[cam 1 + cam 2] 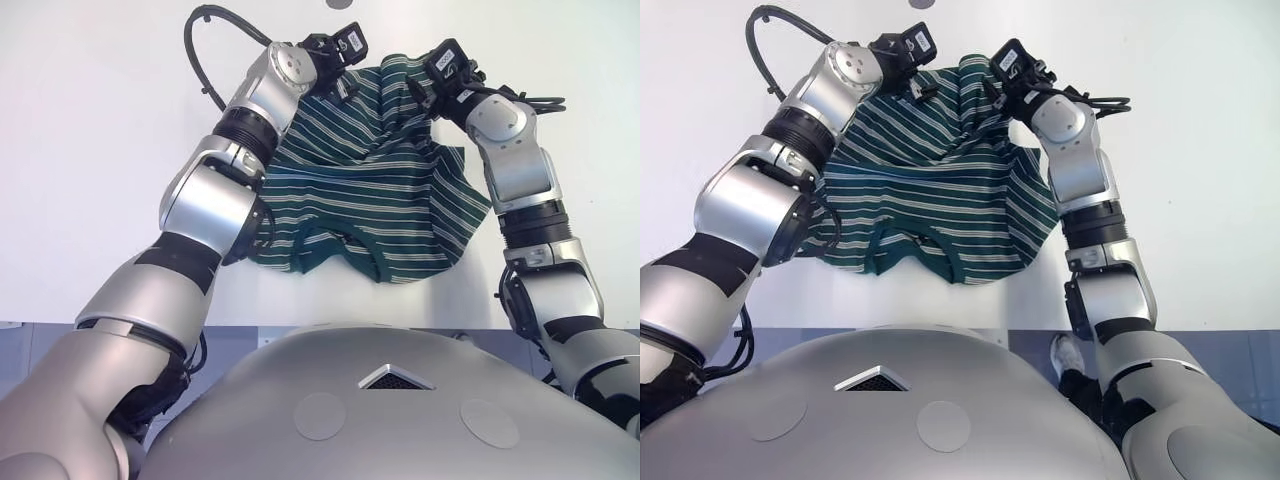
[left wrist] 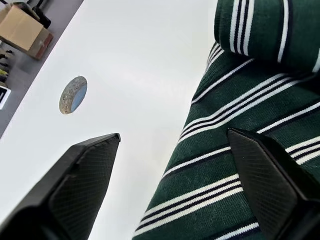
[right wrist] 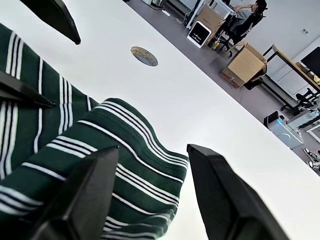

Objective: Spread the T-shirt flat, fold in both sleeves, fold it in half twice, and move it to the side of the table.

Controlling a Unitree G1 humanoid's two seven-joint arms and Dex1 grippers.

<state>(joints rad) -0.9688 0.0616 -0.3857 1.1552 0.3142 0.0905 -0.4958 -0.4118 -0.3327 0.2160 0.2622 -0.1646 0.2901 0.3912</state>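
A dark green T-shirt [image 1: 370, 190] with white stripes lies crumpled on the white table [image 1: 100, 150]. Both grippers hover at its far edge. My left gripper [image 1: 342, 88] is open at the far left part of the shirt. In the left wrist view the left gripper [image 2: 172, 160] straddles the shirt's edge, with one finger [image 2: 270, 185] over the fabric [image 2: 240, 110] and the other over bare table. My right gripper [image 1: 418, 95] is open at the far right part. In the right wrist view the right gripper [image 3: 152, 170] has a raised fold of the shirt [image 3: 125, 140] between its fingers.
A round cable port [image 2: 73, 94] is set in the table beyond the shirt, seen also as the port [image 3: 144, 55] in the right wrist view. Cardboard boxes [image 3: 247, 62] stand on the floor past the table's far edge. Bare tabletop extends to both sides of the shirt.
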